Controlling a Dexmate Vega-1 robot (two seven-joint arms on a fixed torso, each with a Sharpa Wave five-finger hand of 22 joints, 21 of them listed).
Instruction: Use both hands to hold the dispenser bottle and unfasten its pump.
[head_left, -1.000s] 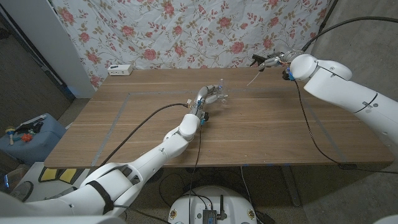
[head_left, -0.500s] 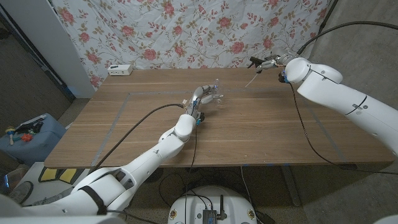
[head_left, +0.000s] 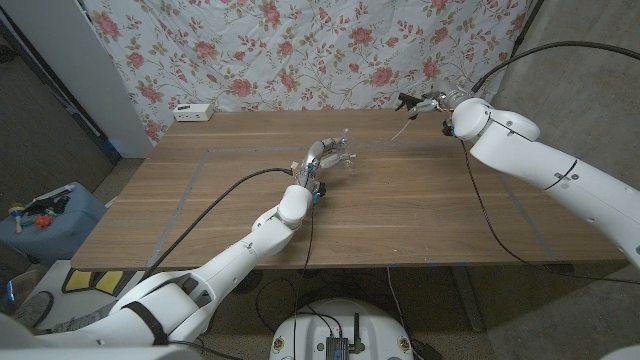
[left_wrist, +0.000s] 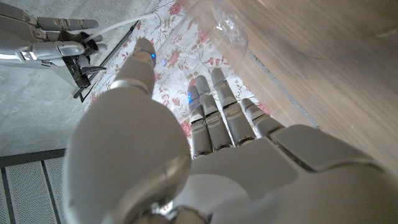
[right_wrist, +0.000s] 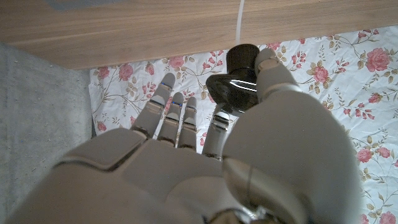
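In the head view, my left hand (head_left: 325, 155) grips the clear, capless dispenser bottle (head_left: 345, 148) just above the middle of the wooden table (head_left: 420, 205). The left wrist view has the bottle (left_wrist: 214, 25) beyond my left hand's fingertips (left_wrist: 217, 84). Raised over the table's far right, my right hand (head_left: 432, 100) pinches the black pump (head_left: 408, 99), whose white dip tube (head_left: 404, 127) hangs free. The pump is apart from the bottle. The right wrist view shows the pump (right_wrist: 239, 78) between thumb and fingers of my right hand (right_wrist: 205, 155). The left wrist view also catches the right hand (left_wrist: 53, 37).
A white power strip (head_left: 195, 112) lies at the table's back left corner. A floral cloth (head_left: 300, 50) hangs behind the table. A black cable (head_left: 230, 195) runs along my left arm. A blue box (head_left: 45, 215) sits on the floor at the left.
My right hand has carried the pump a little to the left, staying raised. My left hand and the bottle have shifted slightly left.
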